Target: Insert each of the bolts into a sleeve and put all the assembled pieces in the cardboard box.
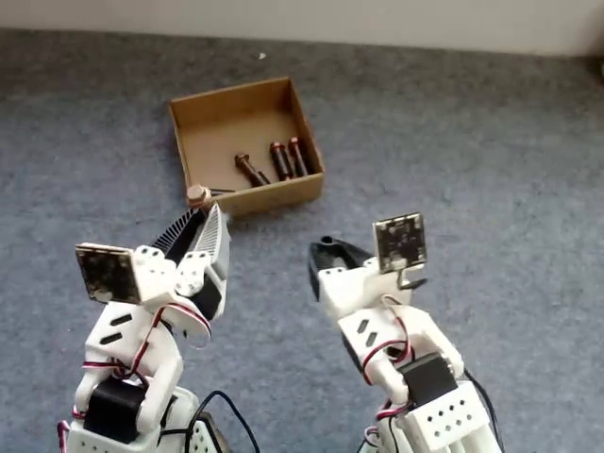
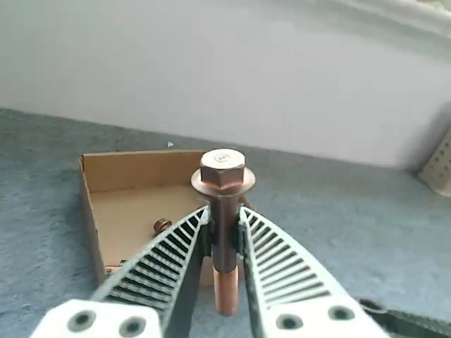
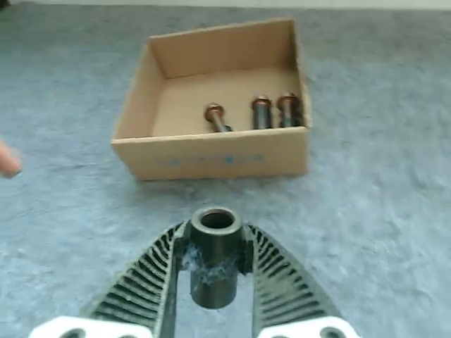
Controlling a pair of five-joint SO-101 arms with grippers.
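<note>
Above the grey carpeted tabletop [image 1: 491,142], the left pincer [image 2: 224,215] clamped a copper hex-head bolt [image 2: 223,176] (upright) beside the brown cardboard box [image 1: 274,196]; the right pincer [image 3: 215,231] gripped a dark cylindrical sleeve [image 3: 215,260] nearby.

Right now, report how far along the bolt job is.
Done: four pieces that look assembled lie in the cardboard box. In hand: the left gripper grips a bolt, the right gripper a sleeve, apart. To do: join them and box the piece.
</note>
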